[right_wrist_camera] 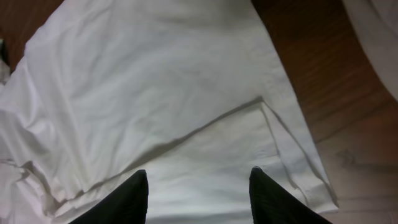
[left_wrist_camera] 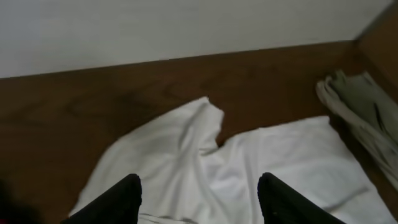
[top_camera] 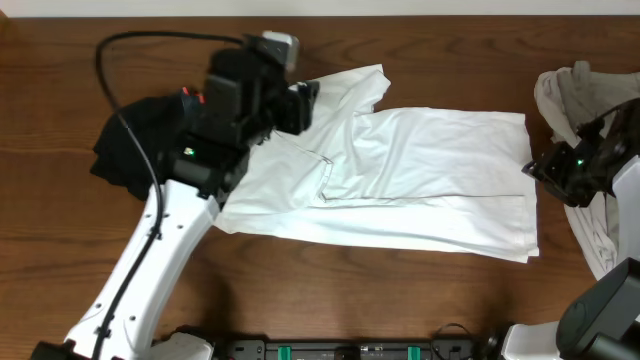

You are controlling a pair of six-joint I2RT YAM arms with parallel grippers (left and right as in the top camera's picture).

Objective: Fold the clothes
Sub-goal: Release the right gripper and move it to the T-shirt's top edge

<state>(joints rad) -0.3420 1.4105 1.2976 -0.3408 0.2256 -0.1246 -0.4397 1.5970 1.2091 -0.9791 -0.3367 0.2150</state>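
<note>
A white shirt [top_camera: 420, 180] lies spread across the middle of the brown table, partly folded, with a sleeve sticking up at the back [top_camera: 355, 88]. My left gripper [top_camera: 295, 105] hangs over the shirt's back left part; in the left wrist view [left_wrist_camera: 199, 196] its fingers are spread wide over the white cloth [left_wrist_camera: 186, 155] and hold nothing. My right gripper [top_camera: 545, 170] is at the shirt's right edge; in the right wrist view [right_wrist_camera: 199, 193] its fingers are apart above the shirt's hem [right_wrist_camera: 186, 112], empty.
A black garment [top_camera: 135, 145] lies heaped at the left under my left arm. A pale grey-white heap of clothes [top_camera: 580, 95] sits at the far right, also in the left wrist view [left_wrist_camera: 364, 106]. A black cable [top_camera: 130, 60] loops at the back left.
</note>
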